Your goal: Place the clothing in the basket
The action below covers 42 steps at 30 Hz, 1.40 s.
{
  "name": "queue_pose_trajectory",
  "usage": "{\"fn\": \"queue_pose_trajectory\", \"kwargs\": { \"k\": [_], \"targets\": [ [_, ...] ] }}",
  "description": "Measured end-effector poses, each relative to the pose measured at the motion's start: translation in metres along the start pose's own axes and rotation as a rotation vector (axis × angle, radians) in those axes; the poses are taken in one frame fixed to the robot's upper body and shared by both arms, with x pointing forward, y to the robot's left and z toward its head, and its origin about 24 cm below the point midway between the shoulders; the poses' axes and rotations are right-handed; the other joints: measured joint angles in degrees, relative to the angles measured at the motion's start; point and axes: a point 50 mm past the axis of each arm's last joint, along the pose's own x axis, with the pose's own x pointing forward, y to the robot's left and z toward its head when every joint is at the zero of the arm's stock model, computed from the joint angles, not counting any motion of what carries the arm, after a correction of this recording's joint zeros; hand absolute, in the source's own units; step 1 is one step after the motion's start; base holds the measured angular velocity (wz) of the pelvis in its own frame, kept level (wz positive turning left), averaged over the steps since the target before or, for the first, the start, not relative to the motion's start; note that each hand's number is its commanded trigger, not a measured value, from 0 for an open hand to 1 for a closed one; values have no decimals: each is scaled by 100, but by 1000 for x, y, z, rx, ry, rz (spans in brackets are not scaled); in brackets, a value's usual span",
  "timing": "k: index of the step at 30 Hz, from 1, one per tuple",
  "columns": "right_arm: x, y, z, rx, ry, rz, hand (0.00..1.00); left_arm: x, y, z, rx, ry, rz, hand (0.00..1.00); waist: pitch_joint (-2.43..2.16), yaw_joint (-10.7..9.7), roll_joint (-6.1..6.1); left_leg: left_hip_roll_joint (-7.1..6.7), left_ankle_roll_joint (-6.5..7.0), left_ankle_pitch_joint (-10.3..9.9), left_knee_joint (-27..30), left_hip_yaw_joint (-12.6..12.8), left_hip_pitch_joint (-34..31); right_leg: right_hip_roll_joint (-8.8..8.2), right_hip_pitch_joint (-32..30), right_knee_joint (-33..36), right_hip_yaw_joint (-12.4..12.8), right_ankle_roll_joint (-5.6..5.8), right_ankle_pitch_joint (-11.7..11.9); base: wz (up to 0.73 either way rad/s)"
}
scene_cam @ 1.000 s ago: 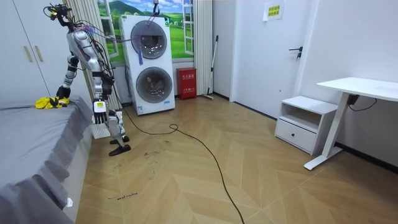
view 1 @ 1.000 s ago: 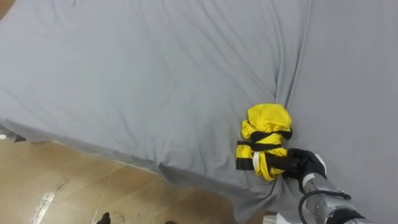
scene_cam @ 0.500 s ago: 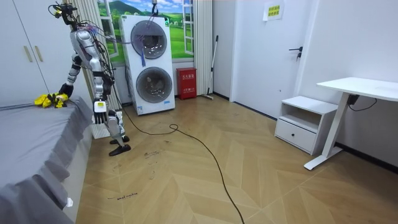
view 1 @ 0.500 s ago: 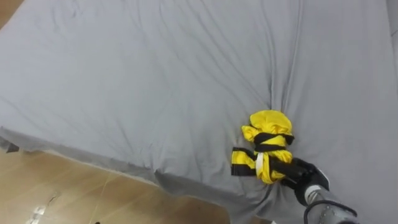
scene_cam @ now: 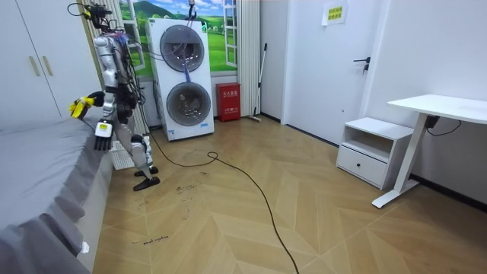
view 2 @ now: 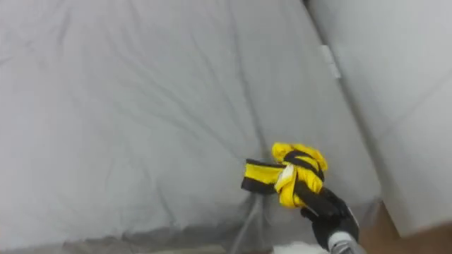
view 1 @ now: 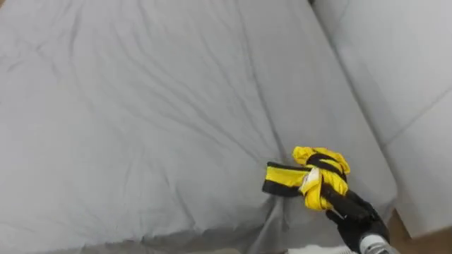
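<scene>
- Grip: the right robot hand [view 1: 357,215], nearest to the head camera at the near edge of the bed [view 1: 141,106], has its dark fingers curled round one end of the clothes [view 1: 314,176], a knotted yellow and black bundle.
- A second ago that bundle lay on the bed with the robot hand reaching down to it. Now the room view shows it raised clear of the bed, held out at about waist height just beside the bed's edge.
- The robot has also straightened up beside the bed. The eye views have swung with it, so the shifted sheet there is the camera's move, not the bed's.
- To my mind the pickup is done and the carry comes next. The clothes are in the robot hand and not yet in any basket.
- The left robot hand [scene_cam: 101,135] hangs low beside the bed. It is too small there to say how its fingers are set.
- Part of the bundle is covered by the gripping fingers, so how firm the hold is stays unclear.
- A white slatted thing [scene_cam: 120,160] stands low beyond the bed, half covered by the robot's legs. It may be the basket, but I cannot tell.
</scene>
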Motion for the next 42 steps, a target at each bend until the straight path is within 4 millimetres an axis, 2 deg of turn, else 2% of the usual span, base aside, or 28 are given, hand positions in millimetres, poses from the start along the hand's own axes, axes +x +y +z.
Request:
{"fn": "queue_pose_trajectory", "kwargs": {
  "k": [1, 2, 4, 5, 7, 11, 12, 16, 22, 27, 28, 29, 32, 35, 38, 41, 42],
  "targets": [
    [1, 4, 5, 10, -22, 11, 100, 0, -2, 2, 8, 0, -6, 0, 12, -171, 29, 34, -2, -26, -1, 126, 72, 50, 19, 0, 123, 1, 21, -68],
    [1, 5, 8, 13, -34, 15, 100, 1, -3, 3, 18, -3, -11, 0, 11, -251, 44, 70, -7, -40, -7, 210, 121, 64, 21, 6, 204, 2, 27, -68],
    [-1, 6, 18, 24, -83, 27, 100, 1, -10, 6, 17, -1, -29, 0, 13, -371, 167, 140, -35, -140, -18, 606, 309, 155, 39, 10, 532, 7, 64, -83],
    [-2, 7, 21, 21, -95, 33, 100, 0, -12, 3, 17, 17, -32, 0, 19, -407, 200, 152, -44, -162, -18, 693, 347, 169, 42, 15, 597, 9, 67, -69],
    [-6, 7, 26, 5, -130, 39, 100, -2, -14, -9, 23, 66, -38, 0, 30, -685, 242, 163, -77, -210, -18, 861, 425, 255, 38, 27, 788, 7, 76, -46],
    [-13, -1, 28, 13, -148, 9, 100, -3, -12, -14, 28, 98, -33, 0, 49, -843, 219, 182, -116, -258, -17, 1036, 440, 348, -62, 115, 990, -5, 65, -30],
    [-14, -2, 30, 16, -154, 8, 100, -3, -11, -15, 34, 111, -32, 0, 59, -948, 220, 182, -116, -259, -20, 1037, 434, 351, -72, 116, 1007, -5, 65, -16],
    [-23, -4, 30, 15, -169, 16, 100, -4, -11, -20, 47, 138, -34, 0, 59, -1030, 219, 211, -148, -288, -24, 1312, 457, 440, -198, 201, 1271, -9, 69, -32],
    [-30, -9, 25, 6, -151, 13, 100, -5, -18, -22, 75, 152, -55, 0, 60, -1280, 227, 255, -170, -349, -16, 1483, 520, 503, -186, 201, 1424, -4, 85, -16],
    [-30, -10, 24, -29, -135, 9, 100, -5, -20, -21, 94, 152, -64, 0, 53, -1391, 295, 252, -165, -364, 20, 1482, 379, 500, -324, 214, 1421, -2, 89, -2],
    [-30, -10, 24, -48, -130, 9, 100, -5, -21, -20, 103, 147, -68, 0, 22, -1393, 343, 253, -164, -364, 31, 1474, 295, 497, -396, 206, 1417, -1, 98, 0],
    [-29, -10, 25, -58, -128, 9, 100, -5, -21, -19, 103, 143, -69, 0, 13, -1392, 366, 254, -163, -364, 37, 1473, 254, 497, -428, 209, 1419, -1, 101, 0],
    [-24, -13, 25, -77, -101, -3, 100, -5, -24, -18, 110, 135, -78, 0, 37, -1392, 449, 257, -163, -363, 55, 1454, 191, 494, -475, 221, 1417, -3, 107, 1],
    [-19, -16, 33, -72, -101, -23, 100, -5, -25, -17, 106, 132, -81, 0, 39, -1381, 523, 260, -163, -362, 134, 1371, 99, 467, -512, 200, 1390, -4, 104, 3],
    [-13, -9, 49, -71, -145, -16, 100, -5, -25, -16, 102, 114, -80, 0, 29, -1298, 597, 254, -161, -361, 136, 1351, -49, 447, -688, 256, 1410, -3, 105, -6],
    [-8, -5, 61, -68, -184, -26, 100, -6, -24, -13, 105, 92, -83, 0, 45, -1214, 635, 248, -160, -359, 138, 1228, -107, 453, -779, 320, 1392, -16, 93, 2],
    [-4, -2, 67, -74, -194, -26, 95, -6, -25, -12, 102, 80, -87, 0, 51, -1218, 666, 240, -160, -359, 152, 1159, -162, 443, -821, 327, 1369, -15, 88, 8]
  ]
}}
